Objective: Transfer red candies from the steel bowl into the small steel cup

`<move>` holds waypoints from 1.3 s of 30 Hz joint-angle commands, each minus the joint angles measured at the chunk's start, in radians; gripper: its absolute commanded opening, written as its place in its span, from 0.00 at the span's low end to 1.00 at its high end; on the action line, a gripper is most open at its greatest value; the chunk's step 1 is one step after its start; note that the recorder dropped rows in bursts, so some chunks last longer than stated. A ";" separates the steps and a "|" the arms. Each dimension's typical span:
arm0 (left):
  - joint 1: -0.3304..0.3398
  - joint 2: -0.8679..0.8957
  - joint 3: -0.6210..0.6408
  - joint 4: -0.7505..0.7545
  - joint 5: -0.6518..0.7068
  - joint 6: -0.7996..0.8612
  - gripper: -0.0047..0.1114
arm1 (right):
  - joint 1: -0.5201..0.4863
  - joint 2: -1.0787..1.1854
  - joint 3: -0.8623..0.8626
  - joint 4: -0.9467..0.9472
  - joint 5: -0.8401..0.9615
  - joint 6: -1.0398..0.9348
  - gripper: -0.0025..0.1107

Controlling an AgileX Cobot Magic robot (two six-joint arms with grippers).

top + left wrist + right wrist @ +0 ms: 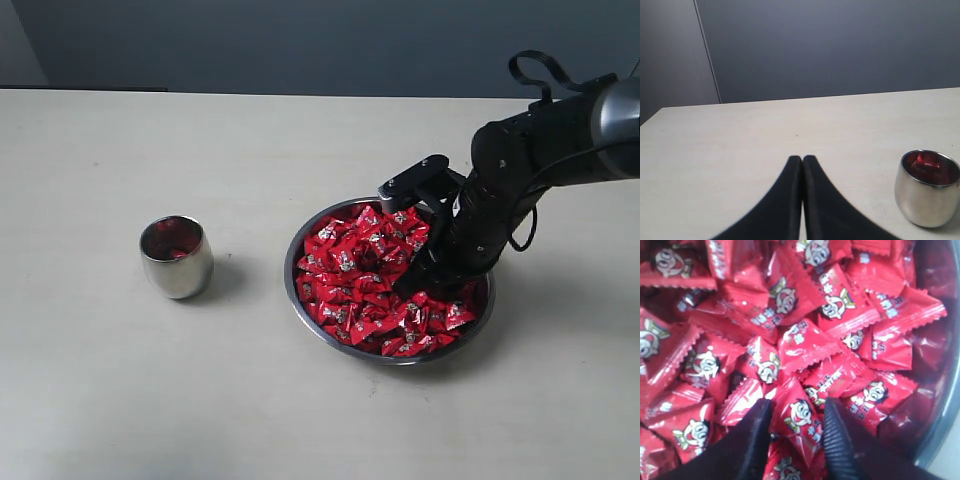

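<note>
The steel bowl (288,278) sits right of the table's middle, heaped with red candies (350,268). My right gripper (412,284) is tilted down into the pile on the bowl's right side. In the right wrist view its jaws (797,407) stand open, with one red candy (802,417) lying between the two fingers, and the bowl's wall (944,432) shows beside them. The small steel cup (176,258) stands upright to the left, with red candy (931,167) showing inside it. My left gripper (802,159) is shut and empty, well above bare table, with the cup (926,197) off to one side.
The pale table (120,150) stretches round both vessels, with a dark wall behind its far edge. The right arm's black body and cable loop (540,75) rise over the bowl's right side.
</note>
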 commanded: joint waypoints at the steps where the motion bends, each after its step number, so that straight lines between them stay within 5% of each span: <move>1: 0.001 -0.004 0.004 0.001 -0.006 -0.001 0.04 | -0.001 0.025 0.007 -0.028 0.001 0.007 0.17; 39: 0.001 -0.004 0.004 0.001 -0.004 -0.001 0.04 | -0.001 -0.198 -0.015 0.015 -0.007 0.054 0.15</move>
